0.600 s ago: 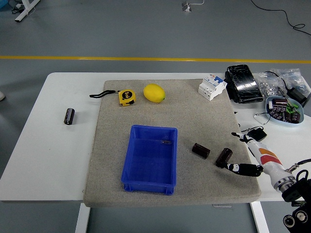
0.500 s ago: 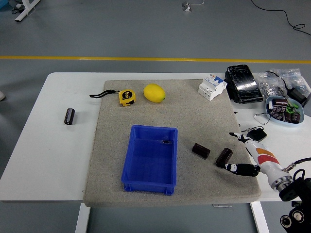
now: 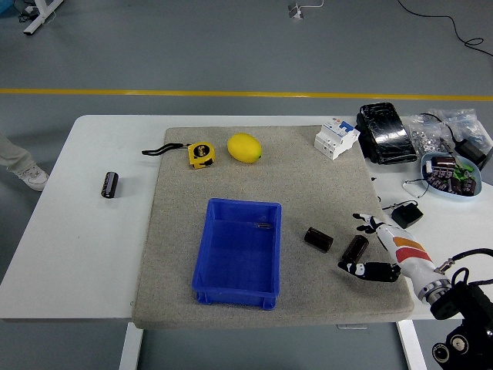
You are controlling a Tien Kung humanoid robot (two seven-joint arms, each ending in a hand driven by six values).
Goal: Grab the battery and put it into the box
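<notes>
Now the right hand (image 3: 370,248) reaches with open fingers (image 3: 360,269) around the battery (image 3: 354,249) right of the blue box (image 3: 236,251), and must next close on it.

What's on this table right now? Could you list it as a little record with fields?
Robot hand: right hand open around a dark battery, not gripping yet
Second battery: beside the blue box
Third battery: on the white table, left
Box contents: one small dark item
Mat's far edge: tape measure, lemon
</notes>
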